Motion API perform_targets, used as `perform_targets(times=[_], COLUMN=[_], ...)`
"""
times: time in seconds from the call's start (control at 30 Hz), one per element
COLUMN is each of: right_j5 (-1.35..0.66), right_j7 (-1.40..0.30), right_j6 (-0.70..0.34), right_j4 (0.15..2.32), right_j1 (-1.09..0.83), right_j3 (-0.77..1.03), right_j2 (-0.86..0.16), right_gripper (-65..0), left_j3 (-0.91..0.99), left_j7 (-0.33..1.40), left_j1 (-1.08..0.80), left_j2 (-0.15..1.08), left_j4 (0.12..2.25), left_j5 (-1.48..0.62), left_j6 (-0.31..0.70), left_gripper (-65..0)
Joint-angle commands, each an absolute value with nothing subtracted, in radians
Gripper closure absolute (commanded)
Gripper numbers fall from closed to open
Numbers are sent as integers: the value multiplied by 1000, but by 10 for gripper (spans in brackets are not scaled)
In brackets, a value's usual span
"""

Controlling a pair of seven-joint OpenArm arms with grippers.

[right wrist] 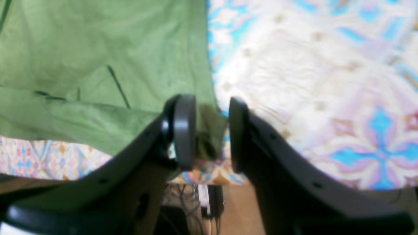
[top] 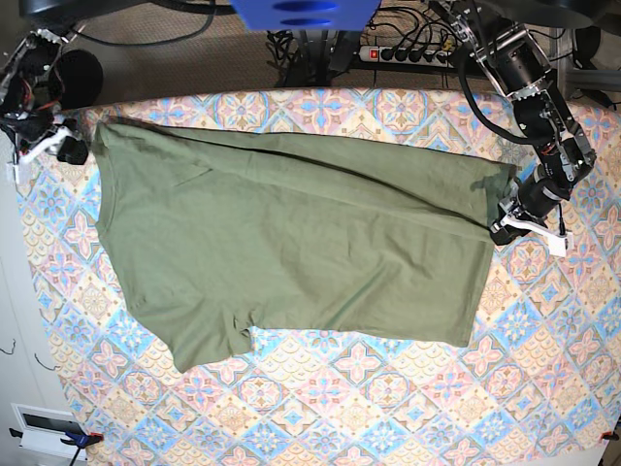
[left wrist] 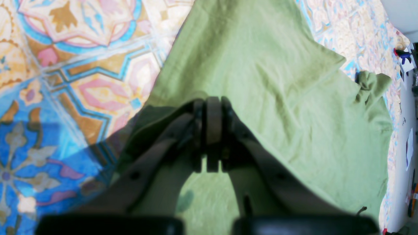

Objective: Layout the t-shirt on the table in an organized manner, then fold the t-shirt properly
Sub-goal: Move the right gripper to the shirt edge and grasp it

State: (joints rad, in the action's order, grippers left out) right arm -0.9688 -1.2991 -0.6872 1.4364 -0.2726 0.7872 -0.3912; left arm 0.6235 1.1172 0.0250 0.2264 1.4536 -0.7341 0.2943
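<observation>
Tabletop [top: 388,408] bare patterned front | t-shirt [top: 291,243] spread flat mid-tabletop | left claw [left wrist: 214,107] pinched tight on shirt edge | right claw [right wrist: 212,130] jaws parted around far shirt corner, gripping nothing

A white power strip [top: 408,54] with plugged cables lies on the floor beyond the table's far edge. Black cables [top: 146,37] run across the brown floor there. A blue rounded object [top: 296,12] sits at top centre. A white box [top: 44,427] at bottom left.
</observation>
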Motion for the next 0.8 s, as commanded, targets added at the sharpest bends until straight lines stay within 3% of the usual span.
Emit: perform_targets(times=[0.0,0.1,0.2,0.33,0.43,0.77], right_j5=[-1006,-1007,-1007,-1006,-978,-829], right_j7=[-1283,-1285,-1280,-1277,-1277,-1282], right_j6=[-698,-698,-698,-698,-698,-698], right_j4=[1472,1569,1687,1733,1733,1730], right_j1=[-265,-315,-358,-354,-354,-283], right_j3=[786,780,727,628,579,510], right_j2=[-409,-409,-409,-412,-412,-412], right_gripper=[-193,-262,-321,-329,-329,-331], left_j3=[625,624,624,624,624,625], left_j7=[1099,1104,1104,1107,1118,1167], left_j1=[39,39,38,38,28,24], left_j2=[240,240,242,243,243,255], left_j4=[1469,1469,1469,1469,1469,1477], left_j5=[-751,-751,-751,-756,-759,-794], left_j6=[302,302,298,298,300,303], left_gripper=[0,-14,-128,-291,-368,-384])
